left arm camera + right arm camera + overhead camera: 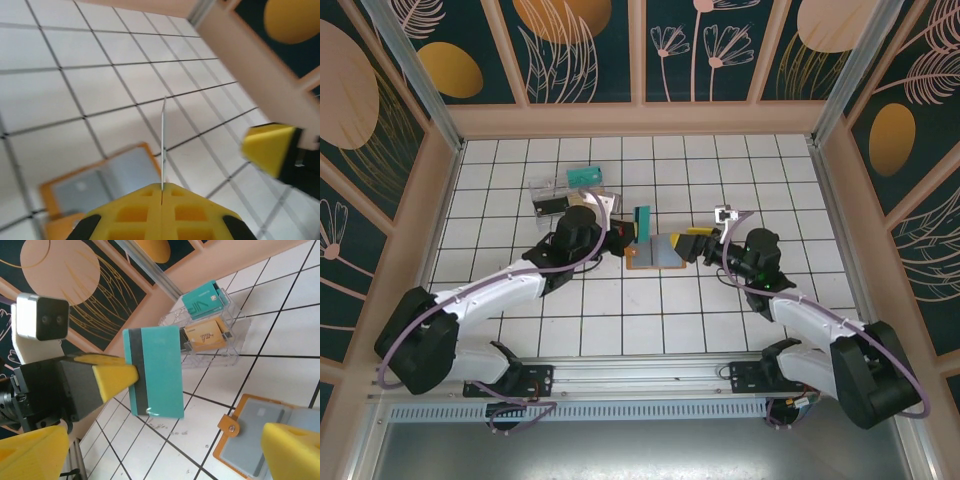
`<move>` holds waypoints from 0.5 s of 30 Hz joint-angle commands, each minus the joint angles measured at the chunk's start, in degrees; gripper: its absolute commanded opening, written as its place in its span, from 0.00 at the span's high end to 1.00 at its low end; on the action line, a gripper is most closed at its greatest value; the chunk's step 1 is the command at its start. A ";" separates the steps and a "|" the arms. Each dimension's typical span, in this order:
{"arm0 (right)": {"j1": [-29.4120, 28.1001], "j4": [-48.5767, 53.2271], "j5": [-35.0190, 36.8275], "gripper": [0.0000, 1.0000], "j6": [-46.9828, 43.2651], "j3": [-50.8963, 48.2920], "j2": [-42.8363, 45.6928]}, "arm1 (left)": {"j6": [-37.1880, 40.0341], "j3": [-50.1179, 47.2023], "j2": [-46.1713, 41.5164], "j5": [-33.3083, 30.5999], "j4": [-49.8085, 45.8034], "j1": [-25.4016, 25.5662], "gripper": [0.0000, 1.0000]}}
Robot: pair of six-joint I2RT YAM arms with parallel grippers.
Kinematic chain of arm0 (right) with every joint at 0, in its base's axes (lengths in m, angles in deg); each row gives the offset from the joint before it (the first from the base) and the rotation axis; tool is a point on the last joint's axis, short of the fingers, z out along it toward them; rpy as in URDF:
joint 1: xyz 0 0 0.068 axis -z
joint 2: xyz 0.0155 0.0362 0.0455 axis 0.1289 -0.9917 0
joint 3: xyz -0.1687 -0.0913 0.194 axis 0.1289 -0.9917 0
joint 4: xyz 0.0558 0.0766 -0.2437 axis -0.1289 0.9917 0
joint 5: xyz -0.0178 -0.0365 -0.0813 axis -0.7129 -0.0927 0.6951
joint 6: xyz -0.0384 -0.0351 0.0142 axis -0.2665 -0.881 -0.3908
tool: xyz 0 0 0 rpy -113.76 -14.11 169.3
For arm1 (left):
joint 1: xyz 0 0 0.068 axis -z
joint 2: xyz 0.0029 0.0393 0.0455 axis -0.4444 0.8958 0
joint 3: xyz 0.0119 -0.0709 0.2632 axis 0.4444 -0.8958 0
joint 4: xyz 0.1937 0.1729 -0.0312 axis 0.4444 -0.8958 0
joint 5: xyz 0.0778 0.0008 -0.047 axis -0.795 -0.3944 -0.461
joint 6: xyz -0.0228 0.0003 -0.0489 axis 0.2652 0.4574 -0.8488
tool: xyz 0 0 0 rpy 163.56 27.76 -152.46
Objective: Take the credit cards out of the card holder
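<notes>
The card holder (655,254) lies open on the tiles, orange-rimmed with blue-grey faces, and also appears in the left wrist view (95,182) and the right wrist view (257,437). My left gripper (620,232) is shut on a teal credit card (642,219) with a dark stripe, held upright above the holder's left edge. That card (163,142) is edge-on between the closed yellow fingers (162,189). In the right wrist view the teal card (157,372) hangs clear of the floor. My right gripper (162,455) stands open just right of the holder (692,243), nothing between its fingers.
A clear plastic tray (552,196) sits at the back left, holding a teal card (202,300) and a tan card (205,335). Peach walls and metal posts ring the tiled floor. The right gripper's yellow finger (270,147) is close to the held card.
</notes>
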 commanded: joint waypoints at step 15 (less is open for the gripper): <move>-2.54 4.82 5.50 0.01 -0.98 -1.44 5.32 | 55.89 18.55 6.73 -30.77 -21.32 -6.43 1.00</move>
